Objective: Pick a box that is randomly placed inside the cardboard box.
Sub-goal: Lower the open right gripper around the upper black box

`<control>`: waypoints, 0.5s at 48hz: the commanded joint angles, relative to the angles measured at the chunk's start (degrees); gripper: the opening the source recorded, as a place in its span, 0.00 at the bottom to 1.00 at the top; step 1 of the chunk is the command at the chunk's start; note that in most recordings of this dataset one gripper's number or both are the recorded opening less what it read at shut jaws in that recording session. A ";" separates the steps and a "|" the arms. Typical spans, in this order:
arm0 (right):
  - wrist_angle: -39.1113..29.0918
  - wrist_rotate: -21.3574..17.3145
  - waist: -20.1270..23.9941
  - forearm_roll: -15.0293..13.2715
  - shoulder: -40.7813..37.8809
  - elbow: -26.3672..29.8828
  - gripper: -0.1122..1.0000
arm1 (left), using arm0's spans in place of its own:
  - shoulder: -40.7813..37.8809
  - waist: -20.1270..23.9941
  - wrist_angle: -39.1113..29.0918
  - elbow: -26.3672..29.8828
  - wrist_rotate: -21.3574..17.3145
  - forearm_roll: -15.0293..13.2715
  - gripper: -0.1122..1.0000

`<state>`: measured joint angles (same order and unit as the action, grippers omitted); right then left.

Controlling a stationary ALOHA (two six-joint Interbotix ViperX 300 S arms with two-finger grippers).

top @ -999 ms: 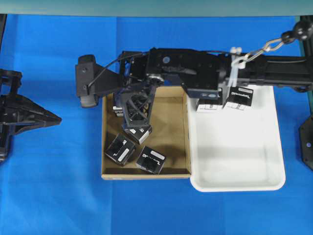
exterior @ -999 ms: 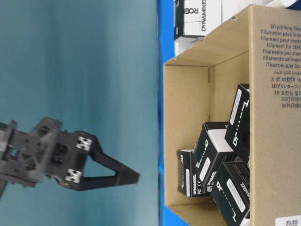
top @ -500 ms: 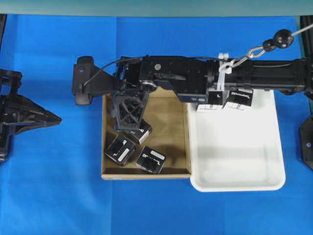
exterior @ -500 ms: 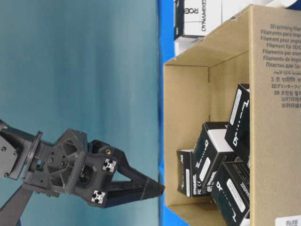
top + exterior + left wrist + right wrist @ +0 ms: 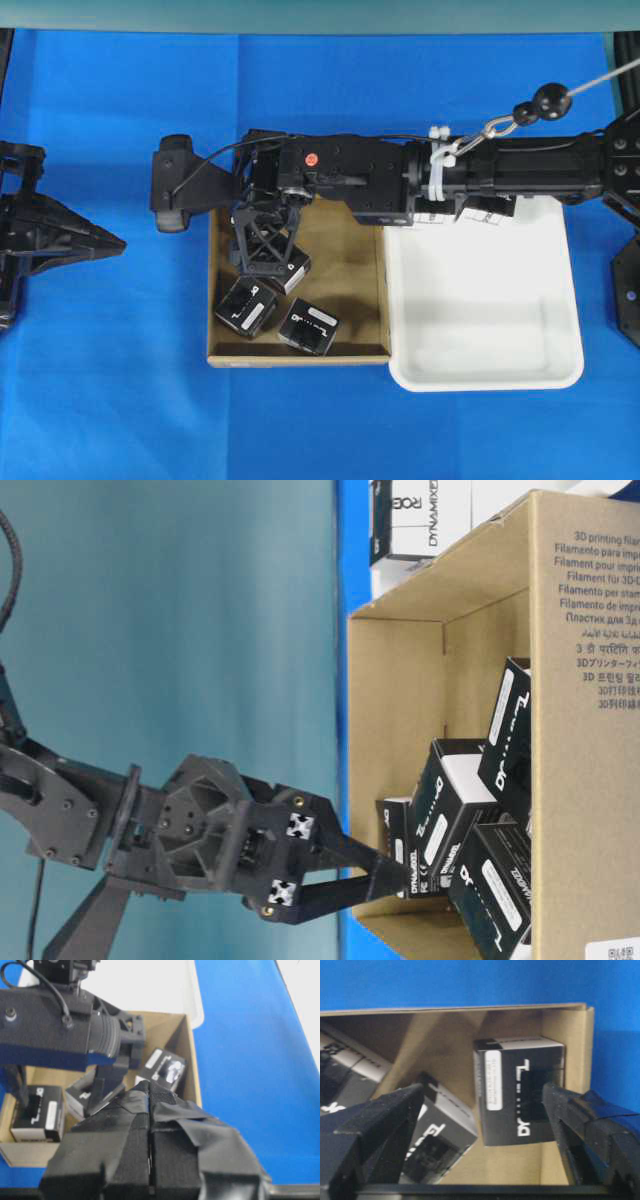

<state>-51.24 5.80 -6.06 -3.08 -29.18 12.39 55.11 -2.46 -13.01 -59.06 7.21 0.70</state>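
The cardboard box (image 5: 360, 300) holds several black boxes. Two lie near its front wall, and a third (image 5: 285, 268) lies under the right gripper (image 5: 262, 262), whose fingers stand wide apart, holding nothing. In the right wrist view one box (image 5: 520, 1090) stands against the corner wall between the fingers. Beside the carton is the white tray (image 5: 490, 330), with more boxes at its far end under the arm. The boxes carry "DYNAMIXEL". The carton's side says "3D printing". The left gripper (image 5: 150, 1110) has its fingers pressed together.
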 commanded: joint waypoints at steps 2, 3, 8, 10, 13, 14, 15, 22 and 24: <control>0.44 -2.02 -0.26 -2.02 -0.26 0.53 0.99 | -0.35 -0.26 0.44 1.41 -0.09 0.09 0.04; 0.44 -2.37 -0.26 -2.29 -0.35 0.53 0.99 | -0.35 -0.35 0.44 1.32 -0.09 0.09 0.04; 0.79 -3.16 -0.44 -2.55 -0.44 0.53 0.99 | -0.35 -0.53 0.44 1.32 -0.09 0.09 0.04; 1.32 -3.16 -0.35 -2.55 -0.53 0.44 0.99 | -0.35 -0.62 0.44 1.32 -0.09 0.09 0.04; 2.64 -3.34 -0.26 -2.55 -0.53 0.26 0.99 | -0.35 -0.53 0.44 1.32 -0.18 0.09 0.04; 2.99 -3.34 -0.26 -2.55 -0.53 0.18 0.99 | -0.35 -0.53 0.44 1.23 -0.18 0.18 0.04; 3.34 -3.34 -0.26 -2.55 -0.62 0.18 0.99 | -0.35 -0.53 0.44 1.32 -0.18 0.18 0.04; 4.22 -3.43 0.00 -2.55 -1.23 0.09 0.99 | -0.35 -0.53 0.44 1.05 -0.09 0.18 0.04; 4.22 -3.43 0.00 -2.55 -1.41 0.09 0.99 | -0.35 -0.62 0.44 0.97 -0.09 0.18 0.04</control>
<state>-47.55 2.55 -6.42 -5.45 -29.97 12.39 55.11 -2.90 -13.01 -59.06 7.12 0.70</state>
